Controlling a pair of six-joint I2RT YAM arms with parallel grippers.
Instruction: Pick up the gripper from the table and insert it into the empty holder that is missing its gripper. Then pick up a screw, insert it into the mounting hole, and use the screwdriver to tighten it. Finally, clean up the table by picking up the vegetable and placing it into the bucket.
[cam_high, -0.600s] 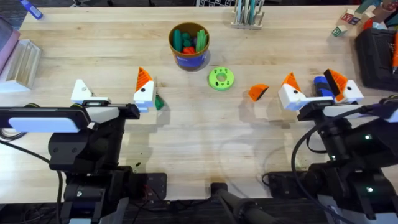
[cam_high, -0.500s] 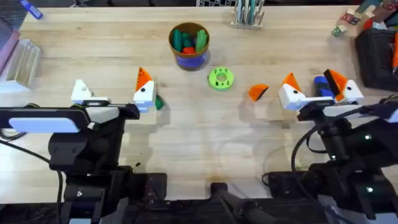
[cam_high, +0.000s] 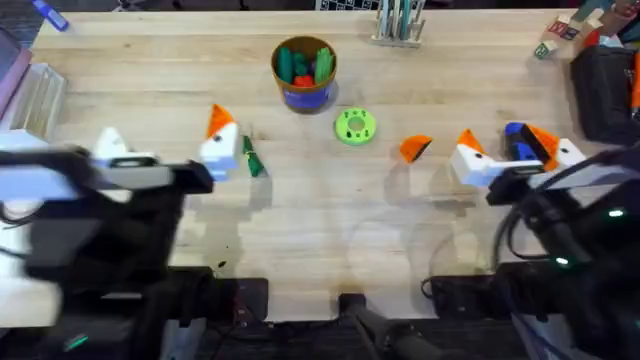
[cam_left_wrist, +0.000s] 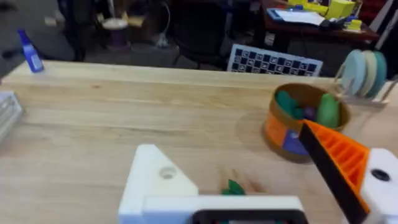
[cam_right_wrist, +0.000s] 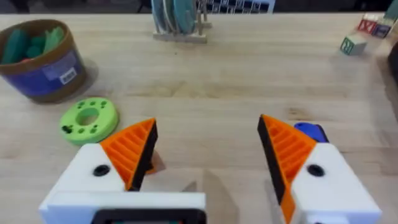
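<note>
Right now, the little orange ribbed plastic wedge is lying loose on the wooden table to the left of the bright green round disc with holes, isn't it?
Not quite. The little orange ribbed plastic wedge does lie loose on the wooden table, but it is to the right of the bright green round disc with holes, between the disc and the right gripper. The overhead view shows this.

The gripper (cam_high: 415, 148), a small orange ribbed wedge, is lying loose on the surface (cam_high: 330, 210), between the green disc and the right tool. The holder (cam_left_wrist: 155, 180), a plain white angular block with a round mounting hole, is sitting bare as one tip of the left tool. The screwdriver (cam_high: 519, 140) is showing blue, partly hidden behind the right tool's far finger, probably lying flat. The vegetable (cam_high: 251, 160), small and dark green, is lying just beside the left tool's orange-topped finger. The bucket (cam_high: 304, 72), blue-bodied with a tan rim, is standing upright, holding green and orange pieces.
</note>
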